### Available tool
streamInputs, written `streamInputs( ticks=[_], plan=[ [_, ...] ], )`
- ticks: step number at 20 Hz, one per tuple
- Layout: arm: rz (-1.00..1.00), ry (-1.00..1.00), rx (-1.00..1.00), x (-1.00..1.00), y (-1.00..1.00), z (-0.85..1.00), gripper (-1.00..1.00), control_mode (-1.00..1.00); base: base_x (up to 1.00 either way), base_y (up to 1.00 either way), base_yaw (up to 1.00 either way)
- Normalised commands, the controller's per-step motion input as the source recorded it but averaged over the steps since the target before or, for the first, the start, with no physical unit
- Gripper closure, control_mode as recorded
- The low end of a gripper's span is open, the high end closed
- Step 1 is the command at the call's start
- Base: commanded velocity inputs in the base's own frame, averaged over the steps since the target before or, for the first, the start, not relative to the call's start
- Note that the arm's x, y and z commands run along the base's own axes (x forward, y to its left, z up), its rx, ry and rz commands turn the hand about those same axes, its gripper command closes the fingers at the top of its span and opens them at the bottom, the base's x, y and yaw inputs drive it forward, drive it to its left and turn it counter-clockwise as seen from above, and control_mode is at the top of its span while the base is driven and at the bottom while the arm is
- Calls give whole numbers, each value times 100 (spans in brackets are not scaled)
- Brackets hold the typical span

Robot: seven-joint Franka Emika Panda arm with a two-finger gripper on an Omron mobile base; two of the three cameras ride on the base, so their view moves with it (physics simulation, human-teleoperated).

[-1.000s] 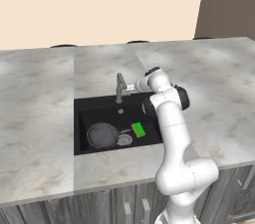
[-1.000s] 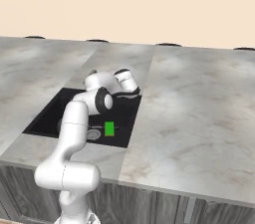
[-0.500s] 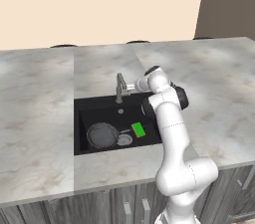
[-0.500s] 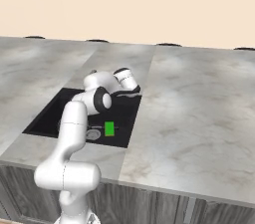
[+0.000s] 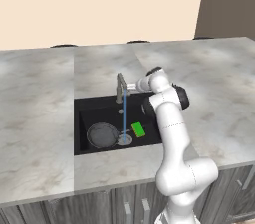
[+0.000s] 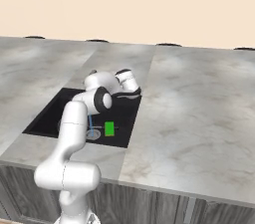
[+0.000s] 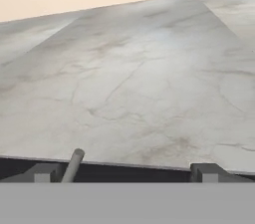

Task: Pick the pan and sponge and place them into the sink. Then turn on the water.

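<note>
In the left base view the grey marble worktop (image 5: 40, 118) runs the full width, and the black sink (image 5: 94, 113) is cut into it near the front edge, left of the arm. The pan (image 5: 102, 135) lies on the basin floor at the left, its dark handle pointing right toward the drain. Just right of it the water (image 5: 124, 116) falls as a thin blue line from the faucet (image 5: 120, 86), which stands at the sink's back edge, and lands by the silver drain (image 5: 124, 140). The sponge (image 5: 138, 129) lies across the pan's handle just right of the stream, near the sink's right wall.

Further right, the gripper (image 5: 133, 87) reaches level from the arm's wrist to just beside the faucet; whether it touches cannot be told.

In the right base view the sink (image 6: 50, 113) lies mostly behind the arm, with the sponge (image 6: 109, 129) near its front right corner and the water (image 6: 91, 124) showing beside the forearm. The gripper (image 6: 135, 92) is at the sink's back right corner.

In the hand view two fingertips (image 7: 206, 172) stand well apart, so the gripper is spread, with a thin grey rod (image 7: 72, 164) rising near the left tip over open worktop (image 7: 149, 83).
</note>
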Motion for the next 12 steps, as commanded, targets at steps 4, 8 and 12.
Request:
streamInputs(
  ticks=[4, 8, 12],
  plan=[
    [-16, -2, -4, 22, -100, -41, -100, -100, 0, 0, 0],
    [-15, -2, -7, 27, -100, -49, -100, -100, 0, 0, 0],
    [-14, -1, -13, 29, -100, -47, -100, -100, 0, 0, 0]
  ],
)
